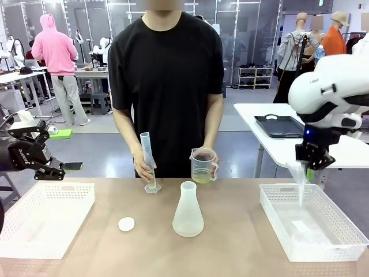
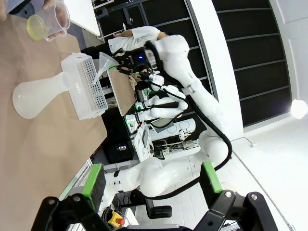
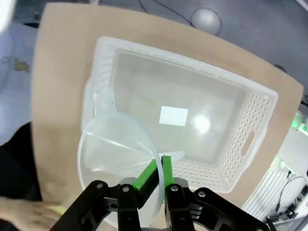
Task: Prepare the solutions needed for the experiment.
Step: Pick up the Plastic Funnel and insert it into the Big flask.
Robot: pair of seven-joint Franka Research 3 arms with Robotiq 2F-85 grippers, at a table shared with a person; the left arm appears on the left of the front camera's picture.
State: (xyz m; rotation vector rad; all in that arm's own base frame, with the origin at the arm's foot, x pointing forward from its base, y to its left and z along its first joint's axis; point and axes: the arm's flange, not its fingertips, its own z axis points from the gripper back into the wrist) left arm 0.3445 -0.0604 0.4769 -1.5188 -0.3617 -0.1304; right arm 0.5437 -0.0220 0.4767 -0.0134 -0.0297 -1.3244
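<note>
The solution, a little pale yellow-green liquid, sits in a clear beaker [image 1: 203, 167] [image 2: 45, 21] held in one of the person's hands. Their other hand holds a graduated cylinder [image 1: 149, 161] tilted on the table. A translucent conical flask [image 1: 188, 210] [image 2: 36, 96] stands mid-table. My right gripper [image 1: 311, 163] [image 3: 159, 169] is shut on the rim of a translucent funnel [image 1: 298, 176] [image 3: 115, 149] [image 2: 103, 65], hanging over the right basket [image 1: 277, 209] [image 3: 250, 120]. My left gripper [image 1: 55, 168] [image 2: 151, 190] stands open and holds nothing, above the table's left edge.
A small white round cap [image 1: 126, 224] lies left of the flask. A white perforated basket [image 1: 46, 216] sits at the left front. The person stands at the far side, behind the flask. A white side table with a black tray [image 1: 279, 126] stands behind on the right.
</note>
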